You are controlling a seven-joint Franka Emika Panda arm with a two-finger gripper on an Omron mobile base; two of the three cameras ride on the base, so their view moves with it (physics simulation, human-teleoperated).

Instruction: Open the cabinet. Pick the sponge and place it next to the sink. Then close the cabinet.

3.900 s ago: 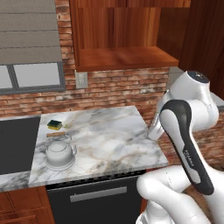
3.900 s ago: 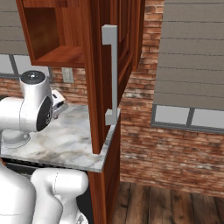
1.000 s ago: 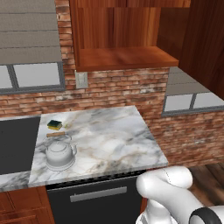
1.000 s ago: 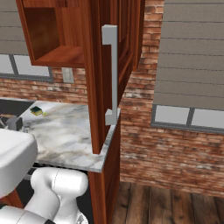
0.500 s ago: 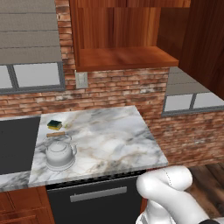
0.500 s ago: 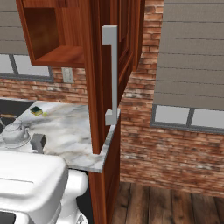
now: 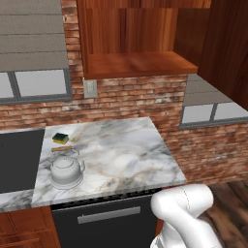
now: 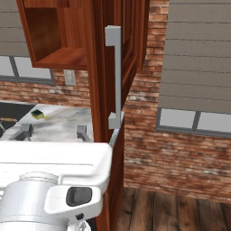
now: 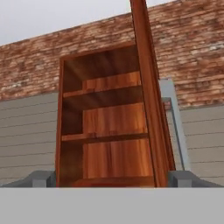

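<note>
The arm (image 7: pixel 186 213) is smooth glossy white, built of rounded, bulbous casings. In the right base view a broad flat white link tops a grey-white cylindrical joint carrying a small dark oval inset. The gripper (image 8: pixel 52 131) ends in two small blocky grey fingertips (image 8: pixel 81 132).

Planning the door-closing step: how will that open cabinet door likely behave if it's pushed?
The cabinet door looks like thick, stiff wood, so it probably won't flex. It stands swung wide, edge-on, so it should pivot on its hinges rather than slide. The long bar handle may offer a firm contact, though smooth metal could be slippery.
</note>
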